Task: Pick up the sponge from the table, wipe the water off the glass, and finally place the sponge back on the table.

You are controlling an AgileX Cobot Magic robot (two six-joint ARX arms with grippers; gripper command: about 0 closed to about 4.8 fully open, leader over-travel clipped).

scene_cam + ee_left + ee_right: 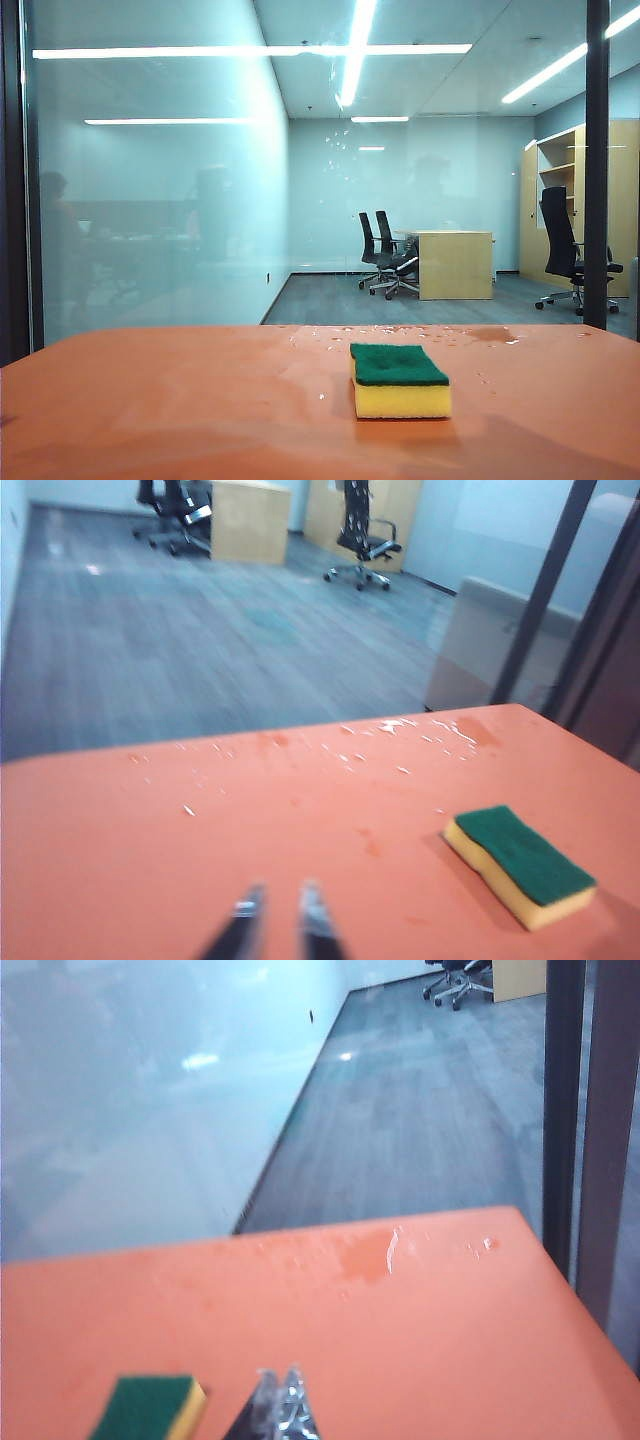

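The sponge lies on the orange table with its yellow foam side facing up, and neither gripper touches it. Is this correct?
Not quite. The sponge lies green scouring side up, yellow foam beneath, as the exterior view shows. The rest holds: it rests on the table, and the left gripper and right gripper are both clear of it.

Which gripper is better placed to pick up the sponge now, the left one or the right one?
Probably right. In its wrist view the right gripper, shut, sits just beside the sponge. The left gripper, slightly open, has the sponge farther off on the table.
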